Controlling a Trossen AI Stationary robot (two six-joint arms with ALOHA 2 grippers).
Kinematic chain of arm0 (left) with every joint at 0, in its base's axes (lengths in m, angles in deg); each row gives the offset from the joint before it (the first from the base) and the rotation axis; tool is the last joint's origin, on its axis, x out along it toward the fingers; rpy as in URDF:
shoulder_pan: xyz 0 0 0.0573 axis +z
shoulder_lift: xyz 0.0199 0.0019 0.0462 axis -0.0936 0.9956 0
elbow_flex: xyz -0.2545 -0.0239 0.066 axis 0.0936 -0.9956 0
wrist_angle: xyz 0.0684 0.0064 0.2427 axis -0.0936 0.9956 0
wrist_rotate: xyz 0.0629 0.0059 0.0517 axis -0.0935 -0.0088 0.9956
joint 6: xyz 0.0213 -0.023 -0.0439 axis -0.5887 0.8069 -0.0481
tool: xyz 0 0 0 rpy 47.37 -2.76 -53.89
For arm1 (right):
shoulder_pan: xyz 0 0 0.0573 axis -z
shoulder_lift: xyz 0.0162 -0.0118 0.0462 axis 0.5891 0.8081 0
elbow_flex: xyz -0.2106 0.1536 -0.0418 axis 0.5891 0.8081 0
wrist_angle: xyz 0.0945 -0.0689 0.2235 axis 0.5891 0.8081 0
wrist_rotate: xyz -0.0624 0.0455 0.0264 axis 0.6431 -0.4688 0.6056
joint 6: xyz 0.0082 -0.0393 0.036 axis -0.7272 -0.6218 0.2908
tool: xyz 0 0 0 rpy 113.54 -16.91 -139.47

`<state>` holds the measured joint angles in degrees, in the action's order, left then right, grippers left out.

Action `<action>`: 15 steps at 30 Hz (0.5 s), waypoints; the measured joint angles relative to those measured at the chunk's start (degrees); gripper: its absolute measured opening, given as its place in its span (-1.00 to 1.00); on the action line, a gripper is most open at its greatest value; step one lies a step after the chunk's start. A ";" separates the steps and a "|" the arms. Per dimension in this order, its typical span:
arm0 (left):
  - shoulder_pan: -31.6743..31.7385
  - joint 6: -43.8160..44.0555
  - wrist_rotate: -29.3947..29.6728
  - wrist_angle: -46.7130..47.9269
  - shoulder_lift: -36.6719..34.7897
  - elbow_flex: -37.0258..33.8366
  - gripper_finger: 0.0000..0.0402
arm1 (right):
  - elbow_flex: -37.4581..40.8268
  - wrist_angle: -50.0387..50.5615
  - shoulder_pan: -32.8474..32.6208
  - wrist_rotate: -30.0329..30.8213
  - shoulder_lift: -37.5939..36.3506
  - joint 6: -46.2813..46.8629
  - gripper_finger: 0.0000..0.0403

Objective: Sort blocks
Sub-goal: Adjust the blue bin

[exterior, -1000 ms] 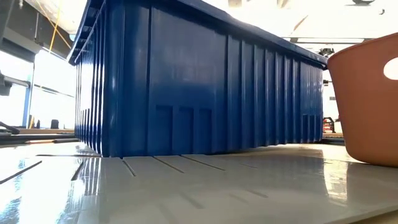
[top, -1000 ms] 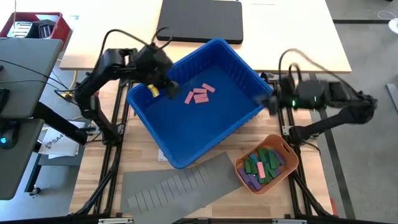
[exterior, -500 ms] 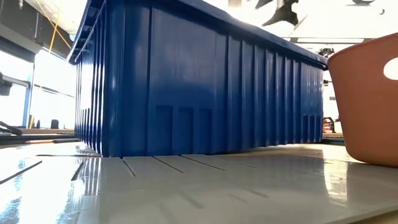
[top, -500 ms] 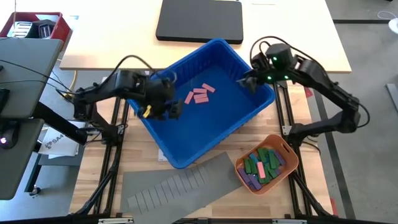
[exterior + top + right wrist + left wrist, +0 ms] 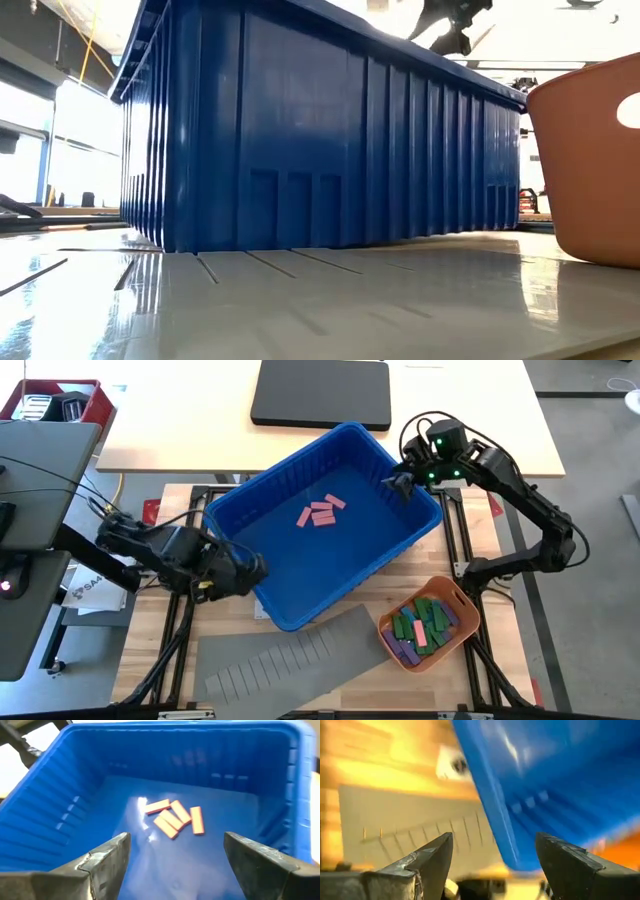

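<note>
A big blue bin [image 5: 300, 575] stands mid-table with several pink blocks [image 5: 320, 512] lying flat on its floor, also seen in the right wrist view as orange blocks [image 5: 175, 817]. Near right, the orange-red tray [image 5: 455, 600] holds several green, pink and purple blocks [image 5: 422, 625]. My left gripper [image 5: 250, 570] hangs open beside the bin's near-left wall, above the bin's rim [image 5: 485, 795] and the grey sheet [image 5: 410, 835]. My right gripper [image 5: 400, 482] stands open over the bin's far-right rim, pointing down into it. Neither holds anything.
The grey slotted divider sheet [image 5: 290, 655] lies at the near edge, partly under the bin's near corner. A dark flat case [image 5: 320, 392] rests on the pale table beyond the bin. A red box [image 5: 55, 400] sits far left. The bin's wall [image 5: 320, 130] fills the low view.
My left gripper has left the bin's far-left rim, gone toward the near edge and down along the bin's left side, and rolled about its own line. My right gripper has swung from the bin's right side toward the far edge, to above the far-right rim. The bin kept still.
</note>
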<state>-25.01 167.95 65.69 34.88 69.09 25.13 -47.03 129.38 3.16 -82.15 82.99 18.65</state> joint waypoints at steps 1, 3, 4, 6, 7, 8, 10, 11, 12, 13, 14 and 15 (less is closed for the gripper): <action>-0.49 2.68 2.26 0.13 -0.79 -2.08 0.36 | 0.00 0.02 0.81 0.00 0.00 -0.06 0.56; -0.66 6.27 6.78 0.11 -2.49 -5.95 0.37 | 0.00 0.13 2.42 0.03 0.14 -1.06 0.56; -0.15 6.31 7.88 0.13 -3.26 -7.85 0.37 | -0.02 0.19 3.14 0.04 0.31 -1.73 0.56; 1.38 6.42 9.80 0.22 -4.26 -11.54 0.37 | -0.02 0.36 4.87 0.07 0.81 -3.34 0.56; 1.94 6.45 11.31 0.06 -4.67 -13.11 0.37 | -0.02 0.37 5.64 0.09 1.11 -4.05 0.56; 2.67 6.46 12.12 0.01 -5.01 -14.51 0.37 | -0.02 0.37 6.38 0.08 1.46 -4.50 0.56; 4.49 6.29 13.01 0.10 -5.93 -16.99 0.37 | -0.02 0.41 8.06 0.08 2.46 -5.05 0.56; 5.19 6.29 13.45 0.24 -6.21 -18.06 0.37 | -0.02 0.48 8.90 0.24 3.10 -5.31 0.56; 5.71 6.24 13.96 0.26 -6.27 -18.96 0.37 | -0.02 0.58 9.64 1.06 3.70 -5.61 0.56; 6.23 6.08 14.55 0.07 -6.27 -19.82 0.37 | -0.02 0.71 10.24 1.95 4.36 -6.13 0.56; 6.74 5.86 14.89 -0.18 -6.23 -20.70 0.37 | -0.02 0.81 10.84 2.88 5.06 -6.77 0.56; 7.26 5.75 15.08 -0.37 -6.23 -21.56 0.37 | -0.02 0.83 11.39 3.73 5.83 -7.68 0.56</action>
<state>-17.75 173.70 80.76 34.51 62.86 3.57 -47.06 130.21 14.55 -78.42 88.82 10.97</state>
